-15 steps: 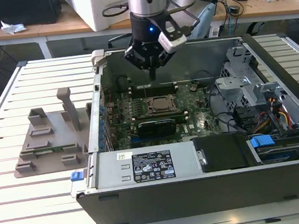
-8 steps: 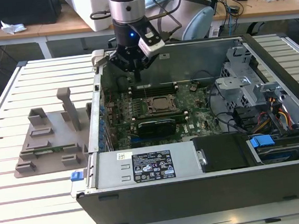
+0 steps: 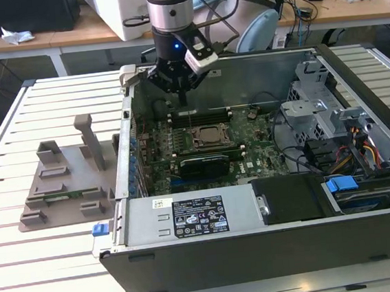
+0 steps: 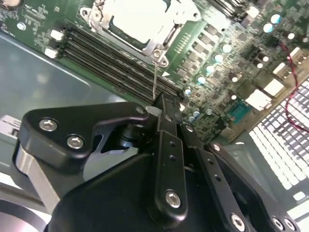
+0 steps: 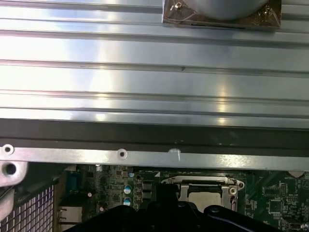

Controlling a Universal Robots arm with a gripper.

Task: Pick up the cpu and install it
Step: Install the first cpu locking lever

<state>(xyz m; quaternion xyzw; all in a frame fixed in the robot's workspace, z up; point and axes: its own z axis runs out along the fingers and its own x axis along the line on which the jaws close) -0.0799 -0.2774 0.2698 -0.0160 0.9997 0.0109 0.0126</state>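
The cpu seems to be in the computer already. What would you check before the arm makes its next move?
1. cpu in place: ok. In both wrist views the silvery square lies inside the socket.
2. cpu lying flat: ok, as far as the wrist views show.
3. Socket frame latched: cannot tell.
4. End effector clear of the board: ok. In the exterior view it hangs above the motherboard, apart from the socket.
5. Grey tray out of the way: ok. It sits outside the case, at the exterior view's left.

white label (image 3: 198, 217), print (tiny) unreadable
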